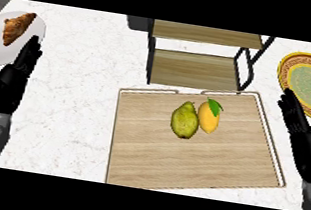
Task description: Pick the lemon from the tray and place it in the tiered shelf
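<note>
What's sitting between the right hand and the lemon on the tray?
Only bare tray board and its raised right rim lie between the right hand and the lemon, in the head view. The green fruit sits on the lemon's far side.

White marble counter (pixel 75 115) bears wooden tray (pixel 178 171), tiered shelf (pixel 197 70), two plates, one perhaps ornamental
</note>
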{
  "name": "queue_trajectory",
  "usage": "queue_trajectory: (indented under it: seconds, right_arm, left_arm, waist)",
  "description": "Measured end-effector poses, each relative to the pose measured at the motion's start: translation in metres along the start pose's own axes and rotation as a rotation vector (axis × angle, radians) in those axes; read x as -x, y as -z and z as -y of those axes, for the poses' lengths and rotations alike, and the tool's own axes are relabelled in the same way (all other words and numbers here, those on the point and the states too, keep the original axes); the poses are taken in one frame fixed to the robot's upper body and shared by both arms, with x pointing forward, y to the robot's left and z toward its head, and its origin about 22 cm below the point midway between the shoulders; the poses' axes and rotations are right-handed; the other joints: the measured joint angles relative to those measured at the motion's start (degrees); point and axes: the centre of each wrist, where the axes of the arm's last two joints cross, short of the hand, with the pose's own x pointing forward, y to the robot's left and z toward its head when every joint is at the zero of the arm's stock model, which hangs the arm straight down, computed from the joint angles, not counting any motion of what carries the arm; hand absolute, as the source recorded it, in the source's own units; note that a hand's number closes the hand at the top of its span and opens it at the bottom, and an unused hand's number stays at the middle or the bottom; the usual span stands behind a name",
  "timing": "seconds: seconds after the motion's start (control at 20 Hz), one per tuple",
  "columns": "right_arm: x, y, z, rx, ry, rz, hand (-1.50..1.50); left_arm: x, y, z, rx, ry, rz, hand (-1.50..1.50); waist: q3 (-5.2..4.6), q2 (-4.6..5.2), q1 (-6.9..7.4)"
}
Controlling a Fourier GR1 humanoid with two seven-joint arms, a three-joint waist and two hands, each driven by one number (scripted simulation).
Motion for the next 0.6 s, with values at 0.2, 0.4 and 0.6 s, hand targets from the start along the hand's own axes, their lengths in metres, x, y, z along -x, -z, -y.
queue_trajectory:
  seconds: [0.2, 0.4, 0.6]
  right_arm:
    - [-0.026, 0.024, 0.007, 0.069, 0.04, -0.022, -1.5]
    - [-0.048, 0.046, -0.009, 0.191, 0.355, -0.019, 1.5]
    - [-0.016, 0.031, 0.03, 0.431, -0.016, -0.16, -1.5]
  left_arm:
    - [-0.002, 0.001, 0.023, 0.049, -0.021, 0.01, 0.0]
    - [-0.006, -0.003, 0.048, 0.121, -0.065, -0.004, 0.0]
    - [-0.007, -0.007, 0.06, 0.168, -0.089, -0.012, 0.0]
  waist:
    - [-0.17, 0.59, 0.56]
    - [0.78, 0.48, -0.14]
    - [-0.35, 1.28, -0.21]
